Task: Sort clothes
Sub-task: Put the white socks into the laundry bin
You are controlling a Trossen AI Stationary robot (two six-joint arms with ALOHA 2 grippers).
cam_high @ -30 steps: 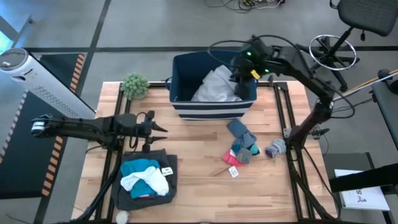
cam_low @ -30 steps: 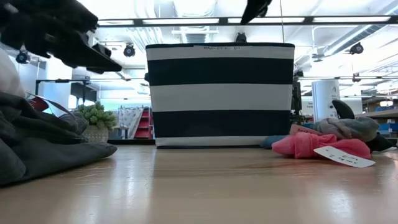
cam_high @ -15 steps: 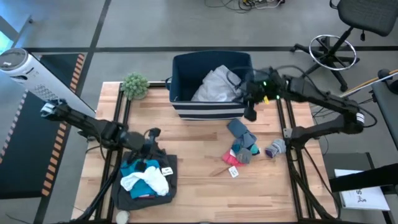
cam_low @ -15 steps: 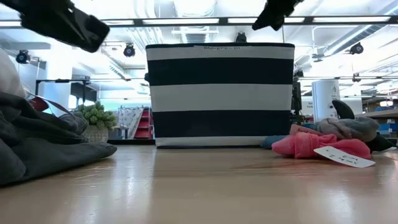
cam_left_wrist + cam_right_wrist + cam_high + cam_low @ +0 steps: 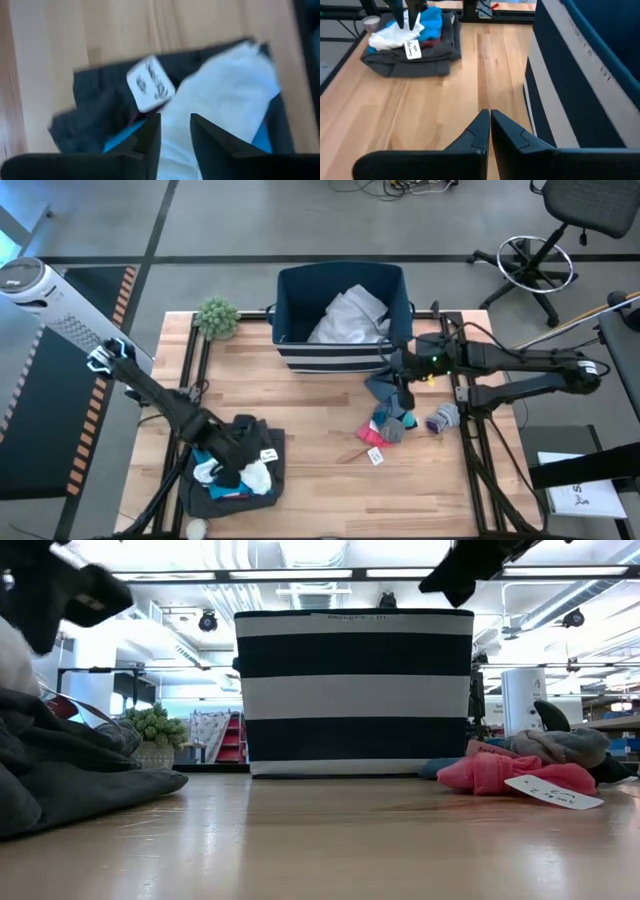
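From above, the wooden table [image 5: 320, 435] carries a navy striped bin [image 5: 343, 315] holding a white garment [image 5: 350, 315], a sock heap [image 5: 392, 418] and a dark grey pile [image 5: 235, 470]. The left tool [image 5: 232, 468] reaches down onto that pile. The right tool [image 5: 400, 380] hovers above the socks.

Low view: bare table lies before the bin.

Left wrist: fingers [image 5: 150, 137] slightly apart over white cloth [image 5: 220, 100], clamping nothing.

Right wrist: the tool's fingers [image 5: 481, 131] pressed together.

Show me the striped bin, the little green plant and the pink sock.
Striped bin [image 5: 352, 690], low view, middle of its front wall.
Green plant [image 5: 217, 316], high view, centre of its foliage.
Pink sock [image 5: 490, 772], low view, middle of its fabric.
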